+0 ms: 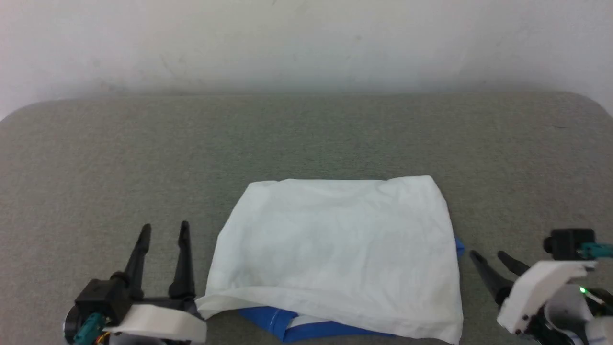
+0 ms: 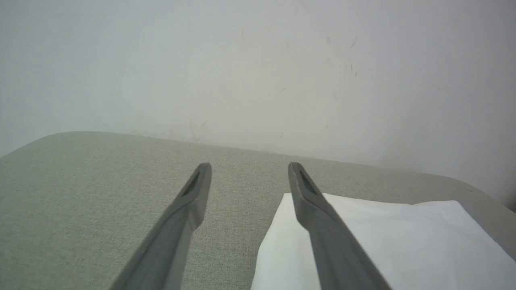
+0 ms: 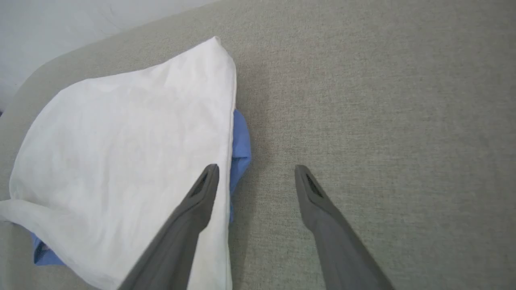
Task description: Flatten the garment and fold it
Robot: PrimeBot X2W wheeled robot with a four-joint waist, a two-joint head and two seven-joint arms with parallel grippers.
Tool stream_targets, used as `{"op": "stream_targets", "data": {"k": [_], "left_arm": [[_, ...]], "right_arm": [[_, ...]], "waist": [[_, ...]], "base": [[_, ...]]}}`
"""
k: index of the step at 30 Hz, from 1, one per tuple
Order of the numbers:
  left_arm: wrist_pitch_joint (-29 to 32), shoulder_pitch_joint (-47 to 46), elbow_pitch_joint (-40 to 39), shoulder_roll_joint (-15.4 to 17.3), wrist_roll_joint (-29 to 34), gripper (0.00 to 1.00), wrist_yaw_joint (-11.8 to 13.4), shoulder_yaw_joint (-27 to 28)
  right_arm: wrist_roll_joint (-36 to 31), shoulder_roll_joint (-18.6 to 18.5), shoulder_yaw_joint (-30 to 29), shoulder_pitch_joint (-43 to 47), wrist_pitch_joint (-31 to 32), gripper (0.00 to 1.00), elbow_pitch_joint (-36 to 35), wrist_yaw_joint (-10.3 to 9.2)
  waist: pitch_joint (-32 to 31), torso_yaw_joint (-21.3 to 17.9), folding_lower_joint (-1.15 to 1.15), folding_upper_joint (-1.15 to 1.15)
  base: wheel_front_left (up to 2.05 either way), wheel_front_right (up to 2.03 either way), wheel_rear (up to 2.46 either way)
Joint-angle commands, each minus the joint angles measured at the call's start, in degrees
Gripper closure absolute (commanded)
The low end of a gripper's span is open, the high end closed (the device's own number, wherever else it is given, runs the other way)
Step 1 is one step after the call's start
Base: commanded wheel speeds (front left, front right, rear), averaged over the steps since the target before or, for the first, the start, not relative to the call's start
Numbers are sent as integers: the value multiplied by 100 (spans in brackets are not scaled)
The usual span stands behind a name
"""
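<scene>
Nearest me are the two grippers, one on each side of the work. The left gripper [image 1: 164, 226] has its fingers a moderate way apart with nothing between them. The right gripper [image 1: 486, 254] is spread the same way and is also empty. Neither touches the cloth, as far as I can tell; the right one sits just beside the shirt's right edge.

The shirt [image 1: 335, 249] lies between them at the near middle of the surface, folded into a compact, roughly square packet with the white side up. The top is fairly smooth, with only light creasing. I'd say the folding is mostly done. What's left looks like tidying:
- Blue fabric [image 1: 287, 323] sticks out from under the near edge.
- A smaller bit of blue shows at the right edge [image 3: 240, 137].
- The near left corner flares out instead of lying square.

Whether another fold is planned I can't say.

The surface [image 1: 306, 139] is a grey-green woven covering with rounded far corners. Behind it is a plain pale wall [image 1: 306, 43], lightly scuffed — a few small marks show in the left wrist view.
</scene>
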Motion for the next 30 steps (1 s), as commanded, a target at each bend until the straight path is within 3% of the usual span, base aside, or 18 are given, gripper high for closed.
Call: {"op": "stream_targets", "data": {"k": [1,12,18,19,21,22,30], "left_arm": [[-25,-104,-38,-60,81,0,-53,-29],[-27,-348,10,-553,603,0,-390,-120],[-28,-364,29,-635,765,0,-521,-6],[-28,-360,35,-644,789,0,-538,12],[-28,-350,48,-663,829,0,-566,50],[-28,-345,53,-673,845,0,-578,69],[-28,-266,118,-724,946,0,-664,180]], "right_arm": [[54,-12,55,-143,27,0,109,-3],[478,-16,959,-1374,529,0,2111,-3],[866,138,1641,-1567,1156,0,2708,-3],[967,172,1724,-1579,1234,33,2722,-3],[1093,175,1872,-1622,1257,81,2690,-3],[1129,155,1936,-1652,1204,100,2653,-3],[1470,-152,2093,-1780,443,100,2206,-3]], "waist": [[79,193,0,0],[212,536,0,0],[227,508,0,0],[221,498,0,0],[209,475,0,0],[201,461,0,0],[67,369,0,0]], "base": [[0,0,0],[0,0,0],[0,0,0],[0,0,0],[0,0,0],[0,0,0],[0,0,0]]}}
